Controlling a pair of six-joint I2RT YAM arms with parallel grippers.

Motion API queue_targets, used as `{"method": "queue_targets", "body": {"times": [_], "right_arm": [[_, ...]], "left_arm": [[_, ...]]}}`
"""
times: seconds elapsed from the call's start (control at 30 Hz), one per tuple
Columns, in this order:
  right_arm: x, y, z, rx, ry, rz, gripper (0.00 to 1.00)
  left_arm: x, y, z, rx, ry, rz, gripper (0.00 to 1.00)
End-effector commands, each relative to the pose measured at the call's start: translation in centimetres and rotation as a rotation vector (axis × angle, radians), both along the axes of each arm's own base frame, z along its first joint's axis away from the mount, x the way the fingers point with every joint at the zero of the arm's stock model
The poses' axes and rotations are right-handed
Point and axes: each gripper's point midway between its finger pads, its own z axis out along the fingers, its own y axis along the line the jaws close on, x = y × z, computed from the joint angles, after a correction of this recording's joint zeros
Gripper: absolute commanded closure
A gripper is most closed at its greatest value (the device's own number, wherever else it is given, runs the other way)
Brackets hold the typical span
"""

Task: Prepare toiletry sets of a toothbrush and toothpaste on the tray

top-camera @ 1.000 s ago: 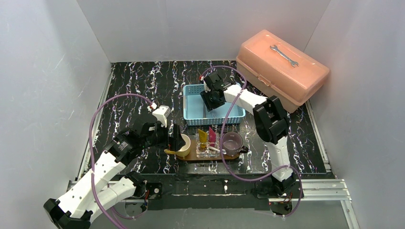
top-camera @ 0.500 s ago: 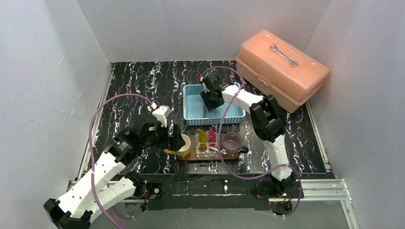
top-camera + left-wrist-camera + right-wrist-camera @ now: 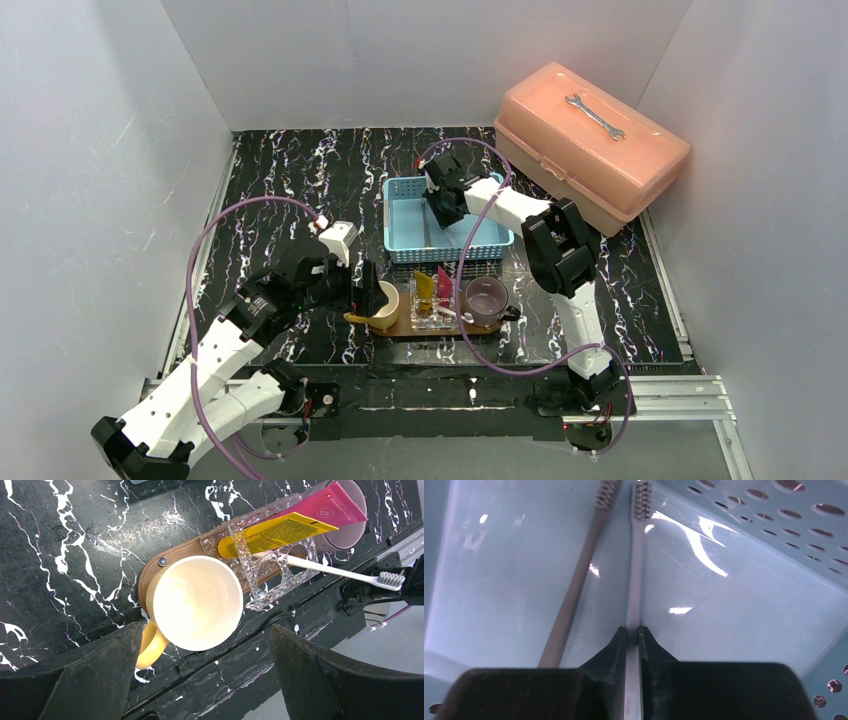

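The brown tray [image 3: 400,330] lies near the front edge and also shows in the left wrist view [image 3: 150,575]. On it stand a yellow cup [image 3: 197,602], a clear container [image 3: 265,587] and a purple cup [image 3: 486,298]. The yellow toothpaste [image 3: 280,530] and pink toothpaste [image 3: 332,505] lean in the container. One toothbrush [image 3: 335,570] lies across it. My left gripper [image 3: 204,630] is open and empty, its fingers on either side of the yellow cup. My right gripper [image 3: 632,628] is inside the blue basket [image 3: 400,235], shut on a toothbrush [image 3: 635,575]. Another toothbrush [image 3: 574,585] lies beside it.
A salmon toolbox [image 3: 590,150] with a wrench [image 3: 594,115] on its lid stands at the back right, close to the basket. White walls enclose the black marbled table. The right arm's purple cable loops over the tray's right end.
My right gripper has shifted slightly toward the back of the basket. The left arm has hardly moved.
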Motion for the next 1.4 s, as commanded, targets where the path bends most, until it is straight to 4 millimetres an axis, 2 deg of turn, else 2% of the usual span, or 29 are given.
{"method": "queue_targets", "body": {"times": [0.0,0.07,0.2,0.7,0.87,1.07,1.37], "right_arm": [[-0.7,-0.6,-2.3,-0.035,0.054,0.007,0.92],[-0.5,-0.6,-1.8,-0.032,0.046,0.009,0.99],[-0.3,-0.8,-0.5,-0.035,0.023,0.009,0.99],[-0.2,-1.5,7.5,0.032,-0.128,0.004,0.99],[-0.4,-1.8,10.7,0.061,-0.186,0.014,0.99],[-0.9,-2.2,15.5,0.110,-0.269,0.023,0.99],[-4.0,-2.4,22.9,0.245,-0.331,0.084,0.99]], "left_arm": [[0.1,0.4,-0.1,0.011,-0.015,0.003,0.02],[0.1,0.4,-0.1,0.011,-0.015,0.004,0.02],[0.1,0.4,-0.1,0.010,-0.015,0.004,0.02],[0.3,-0.2,1.7,-0.016,-0.039,-0.013,0.02],[0.9,-0.4,3.3,-0.019,-0.068,-0.018,0.02],[1.7,-0.3,6.1,-0.009,-0.132,-0.025,0.02],[2.1,-1.1,10.1,-0.039,-0.189,-0.061,0.02]]}}
